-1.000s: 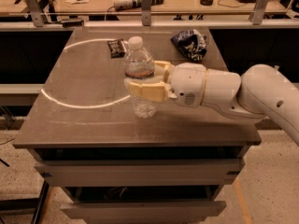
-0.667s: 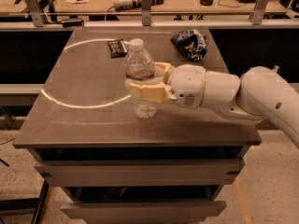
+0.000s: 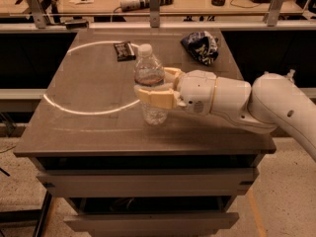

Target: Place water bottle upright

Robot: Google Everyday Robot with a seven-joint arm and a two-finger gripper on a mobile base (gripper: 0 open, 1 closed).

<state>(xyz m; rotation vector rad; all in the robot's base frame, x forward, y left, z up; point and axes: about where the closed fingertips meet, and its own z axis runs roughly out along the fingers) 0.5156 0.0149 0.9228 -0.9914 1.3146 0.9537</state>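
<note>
Grey drawer cabinet (image 3: 98,132), speckled floor (image 3: 291,201), perhaps workbench (image 3: 197,4) behind.

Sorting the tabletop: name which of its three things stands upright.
The water bottle, upright at the middle of the table, with the tool shut around its waist. The crumpled bag and small dark packet just lie farther back.

White arm (image 3: 276,102) level from the right, gripper (image 3: 152,85) at the water bottle's (image 3: 148,65) waist, jaws tight around it
</note>
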